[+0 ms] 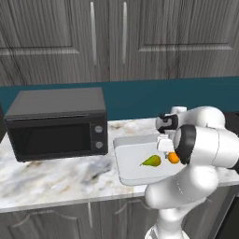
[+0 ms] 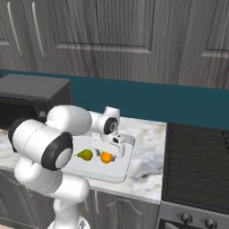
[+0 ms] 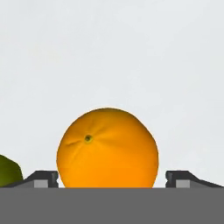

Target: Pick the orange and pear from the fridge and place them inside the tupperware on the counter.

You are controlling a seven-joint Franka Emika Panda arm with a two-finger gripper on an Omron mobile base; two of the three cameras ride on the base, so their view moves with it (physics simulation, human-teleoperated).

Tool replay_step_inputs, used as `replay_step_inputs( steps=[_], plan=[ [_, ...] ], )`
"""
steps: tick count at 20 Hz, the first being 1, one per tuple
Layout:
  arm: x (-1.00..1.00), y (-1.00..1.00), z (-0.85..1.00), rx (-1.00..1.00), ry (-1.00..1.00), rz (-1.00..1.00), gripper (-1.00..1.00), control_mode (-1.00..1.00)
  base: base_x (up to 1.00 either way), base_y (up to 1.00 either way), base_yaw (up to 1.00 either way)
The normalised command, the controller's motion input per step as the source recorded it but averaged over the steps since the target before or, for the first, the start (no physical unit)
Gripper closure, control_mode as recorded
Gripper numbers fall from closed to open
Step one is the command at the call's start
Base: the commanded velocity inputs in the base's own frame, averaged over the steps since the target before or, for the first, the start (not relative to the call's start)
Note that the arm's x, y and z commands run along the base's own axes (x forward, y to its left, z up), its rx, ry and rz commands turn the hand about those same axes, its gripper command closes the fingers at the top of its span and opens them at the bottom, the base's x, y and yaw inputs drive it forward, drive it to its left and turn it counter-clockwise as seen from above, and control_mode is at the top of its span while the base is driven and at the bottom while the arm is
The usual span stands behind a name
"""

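The orange [image 3: 107,148] lies on the pale floor of the tupperware [image 1: 125,161], with the yellow-green pear [image 1: 151,161] just to its left. My gripper [image 3: 111,178] hangs straight over the orange and is open, a gap showing between each fingertip and the fruit. In the right base view the orange [image 2: 106,157] and pear [image 2: 84,155] rest side by side in the tupperware [image 2: 121,167] under my gripper [image 2: 107,150]. The tupperware stands on the marbled counter [image 1: 56,177]. The fridge is out of view.
A black microwave [image 1: 56,123] stands on the counter to the left of the tupperware. A dark stove top [image 2: 197,165] lies to the right. Grey wall cabinets and a teal backsplash run behind.
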Motion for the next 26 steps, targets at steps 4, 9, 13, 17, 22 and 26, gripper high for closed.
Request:
replay_step_inputs(
  steps=[4,9,13,17,22,26],
  plan=[
    [-0.48,0.0,0.25,0.0,-0.35,-0.17,-1.0,-1.0,0.0,0.0,0.0],
    [-0.43,0.0,0.32,0.0,-0.37,-0.22,-1.0,-1.0,0.0,0.0,0.0],
    [-0.5,0.0,0.27,0.0,-0.34,-0.2,-1.0,-1.0,0.0,0.0,0.0],
    [-0.47,0.02,0.39,0.0,-0.29,-0.23,-1.0,-1.0,0.0,0.0,0.0],
    [-0.36,0.06,0.57,-0.01,-0.2,-0.12,-1.0,-1.0,0.0,0.0,0.0],
    [-0.35,0.08,0.63,-0.02,-0.19,-0.03,-1.0,-1.0,0.0,0.0,0.0]
  ],
)
